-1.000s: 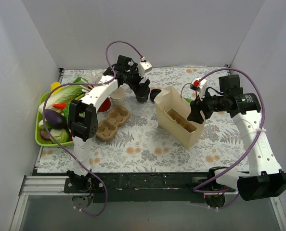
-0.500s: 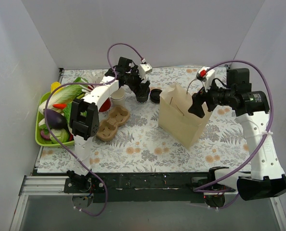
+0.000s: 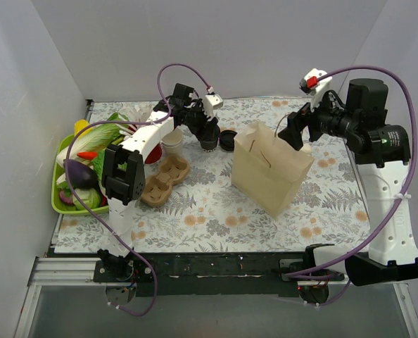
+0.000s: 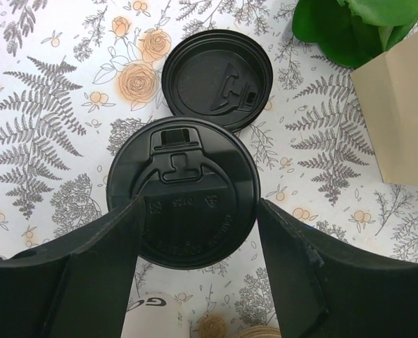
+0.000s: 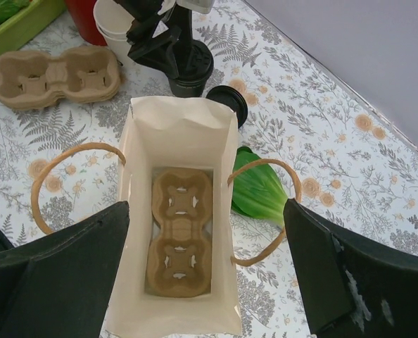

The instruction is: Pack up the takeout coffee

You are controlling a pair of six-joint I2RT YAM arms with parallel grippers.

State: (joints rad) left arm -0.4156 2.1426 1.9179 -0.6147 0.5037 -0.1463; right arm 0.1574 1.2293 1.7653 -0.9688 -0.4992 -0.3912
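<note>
So the takeout coffee, a small black paper cup with a round black plastic lid [image 4: 181, 211], is standing on the flowery tablecloth [image 3: 216, 204] toward the far side, left of centre. The left gripper [image 4: 200, 203] is right over it with one finger on each side of the cup. The lid hides where the fingers [image 4: 100, 264] would meet the cup wall, so I honestly can't tell whether it's squeezing or just bracketing it.

A loose black plastic lid [image 4: 217, 79] lies flat just beyond the cup, nearly touching its rim in the left wrist view. A lidless cream paper cup [image 3: 172, 143] sits just left of the coffee, with a red cup [image 3: 151, 154] beside that. A brown moulded cardboard cup carrier [image 3: 165, 179] sits nearer.

The tan paper bag with loop handles [image 5: 181, 123] stands upright and open, right of the coffee and apart from it. A second cardboard carrier [image 5: 180, 239] lies flat on its bottom. The right gripper [image 5: 205, 211] hangs above the bag mouth, fingers spread wide, holding nothing. A green leaf [image 5: 258, 186] lies on the table against the bag's far side. The green tray of vegetables [image 3: 58, 201] is at the far left.
</note>
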